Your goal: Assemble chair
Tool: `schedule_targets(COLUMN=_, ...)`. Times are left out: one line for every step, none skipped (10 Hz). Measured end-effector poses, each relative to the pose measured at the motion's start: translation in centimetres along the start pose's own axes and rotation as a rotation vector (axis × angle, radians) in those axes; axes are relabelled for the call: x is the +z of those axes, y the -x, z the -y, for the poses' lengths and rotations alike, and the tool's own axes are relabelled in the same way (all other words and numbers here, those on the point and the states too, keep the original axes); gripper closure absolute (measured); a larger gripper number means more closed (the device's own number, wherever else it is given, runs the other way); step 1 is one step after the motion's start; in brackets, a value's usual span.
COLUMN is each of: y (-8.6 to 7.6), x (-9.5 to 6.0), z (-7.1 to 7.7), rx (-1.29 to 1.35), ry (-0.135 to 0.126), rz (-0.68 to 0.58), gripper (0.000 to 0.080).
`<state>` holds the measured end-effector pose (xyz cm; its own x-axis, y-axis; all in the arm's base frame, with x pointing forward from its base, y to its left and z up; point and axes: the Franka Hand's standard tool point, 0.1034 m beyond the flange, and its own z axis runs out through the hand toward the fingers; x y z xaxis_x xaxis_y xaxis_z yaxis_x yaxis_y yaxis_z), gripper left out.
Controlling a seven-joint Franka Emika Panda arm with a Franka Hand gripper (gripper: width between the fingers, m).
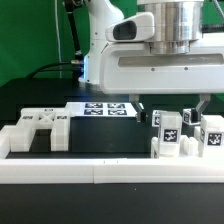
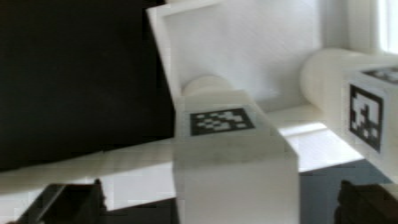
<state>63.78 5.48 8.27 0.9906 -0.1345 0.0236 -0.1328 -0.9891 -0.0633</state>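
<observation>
At the exterior view's right, a cluster of white chair pieces stands on the black table: a tagged post (image 1: 167, 131) and a second tagged piece (image 1: 212, 131). My gripper (image 1: 172, 113) hangs open just over the post, one dark finger (image 1: 143, 113) to each side. In the wrist view the post (image 2: 228, 150) rises between the two fingertips (image 2: 71, 203), with gaps on both sides, so the gripper (image 2: 217, 206) touches nothing. A rounded tagged piece (image 2: 365, 100) and a white slab (image 2: 231, 50) lie behind it. More chair pieces (image 1: 40, 128) sit at the exterior view's left.
The marker board (image 1: 108, 108) lies flat at mid-table behind the pieces. A long white border rail (image 1: 100, 171) runs along the front edge. The arm's large white body (image 1: 150, 65) fills the upper part of the exterior view.
</observation>
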Motion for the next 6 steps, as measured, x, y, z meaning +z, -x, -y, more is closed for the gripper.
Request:
schedule_targets(y=0.04, x=0.09, z=-0.02, rx=0.001, ry=0.001, rz=0.001, gripper=0.0150)
schedule_targets(y=0.03, x=0.09, z=-0.04, rx=0.002, ry=0.001, rz=0.001, gripper=0.0269)
schedule_targets(y=0.03, x=0.09, z=-0.05, rx=0.003, ry=0.001, rz=0.001, gripper=0.0404)
schedule_targets(y=0.03, x=0.09, z=-0.05, rx=0.010, ry=0.000, rz=0.001, gripper=0.0404)
schedule_targets(y=0.03, x=0.09, z=-0.06, rx=0.032, ry=0.000, rz=0.001, gripper=0.0511)
schedule_targets(y=0.03, x=0.09, z=-0.06, rx=0.037, ry=0.000, rz=0.001, gripper=0.0511)
